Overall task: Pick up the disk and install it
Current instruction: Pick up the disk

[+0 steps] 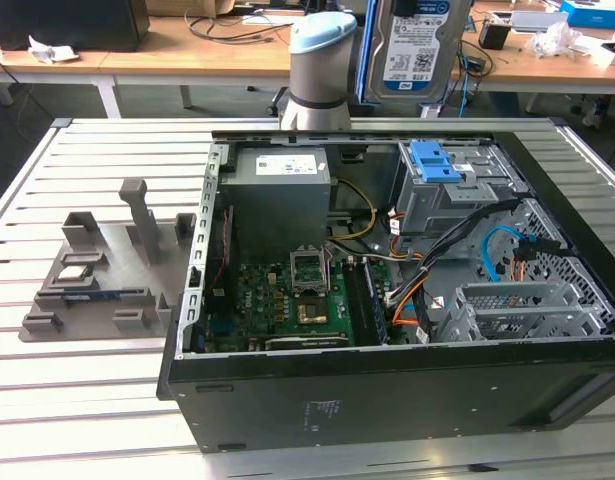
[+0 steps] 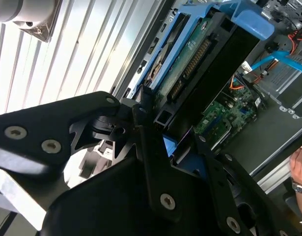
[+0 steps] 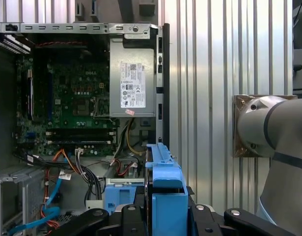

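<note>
An open computer case [image 1: 387, 372] lies on its side on a slatted metal table [image 1: 87, 400] as the gripper [image 2: 168, 125] holds the disk [image 1: 415, 45] clear of the case. In the exterior view the drive hangs upright above the case's far edge, just to the exterior view's right of the arm [image 1: 320, 70], its white-and-blue printed label facing the camera. In both wrist views the black fingers [image 2: 155, 162] are closed tight on the disk from either side, with its bright blue side rail [image 3: 165, 191] between them. The second wrist view shows the drive's green circuit board and connector pins. Inside the case, the grey power supply [image 1: 279, 195] carries a white sticker [image 3: 132, 83] dense with small print and symbols. It sits at the far side beside the green motherboard [image 1: 287, 295]. A bare blue latch piece [image 1: 434, 160] tops the metal drive bay toward the exterior view's right. A grey fixture tray [image 1: 97, 270] rests on the table to the exterior view's left of the case. A person's hand [image 2: 299, 160], wearing a wristwatch, appears at the edge of the second wrist view.
</note>
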